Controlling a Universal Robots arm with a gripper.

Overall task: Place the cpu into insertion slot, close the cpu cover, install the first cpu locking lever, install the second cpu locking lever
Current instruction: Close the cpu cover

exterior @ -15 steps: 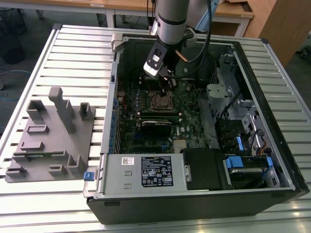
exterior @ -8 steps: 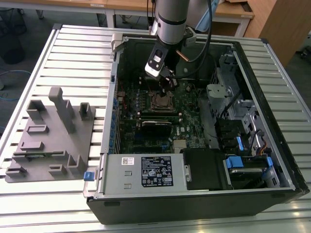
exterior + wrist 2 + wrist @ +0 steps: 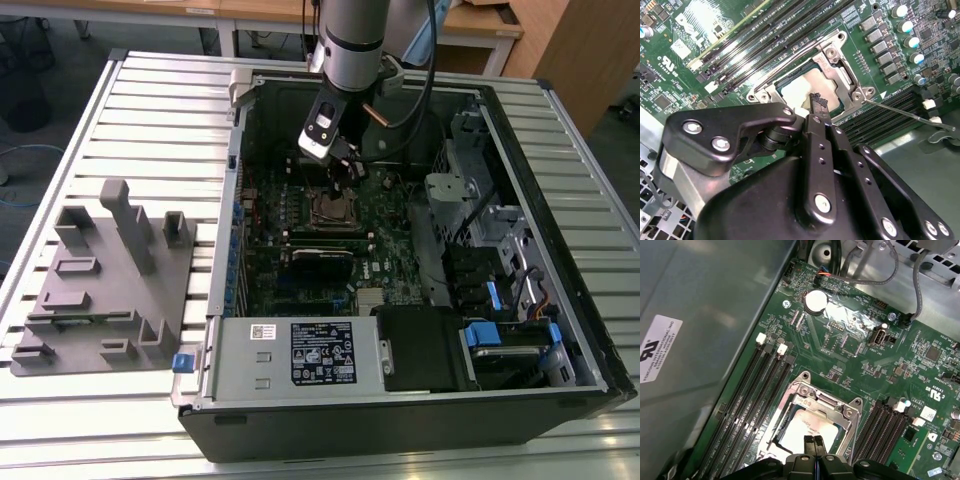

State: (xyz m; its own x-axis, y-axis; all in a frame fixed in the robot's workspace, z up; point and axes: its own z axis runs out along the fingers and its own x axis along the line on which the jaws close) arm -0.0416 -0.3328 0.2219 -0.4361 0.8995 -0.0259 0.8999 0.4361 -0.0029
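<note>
— Where's the cpu [image 3: 805,432] now?

— In its socket on the motherboard [image 3: 840,365], lying flat, near the middle of the open computer case [image 3: 400,430]. The cpu cover [image 3: 816,399] looks to be down around it, and the chip's pale top shows through the square window. I judge that the frame is what pins the chip down.

— And the arm?

— The gripper [image 3: 814,442] hangs right over the chip, pointing down at it. In both wrist views the two fingers are pressed together with nothing between them. It's at the socket to work, I'd say, not to carry anything.

— Is it touching?

— I can't tell. In the second wrist view the tip of the gripper [image 3: 817,102] overlaps the cpu [image 3: 800,87], but the gripper's own body hides the near edge of the socket.

— The levers?

— One thin locking lever [image 3: 910,114] runs out from the socket corner, slanting away across the board. It doesn't look hooked down to me. I can't pick out the other one for certain. There's a bright line along the far side of the cpu cover [image 3: 837,57], beside the memory slots [image 3: 747,395], but it could be the frame's edge.

— Anything else around?

— A silver power-supply box [image 3: 290,355] sits at the case's near wall. A grey fixture [image 3: 100,280] rests on the slatted table [image 3: 150,100], well apart on the exterior view's left. From out there the cpu [image 3: 330,208] is just a dull square below the gripper [image 3: 348,170].
</note>
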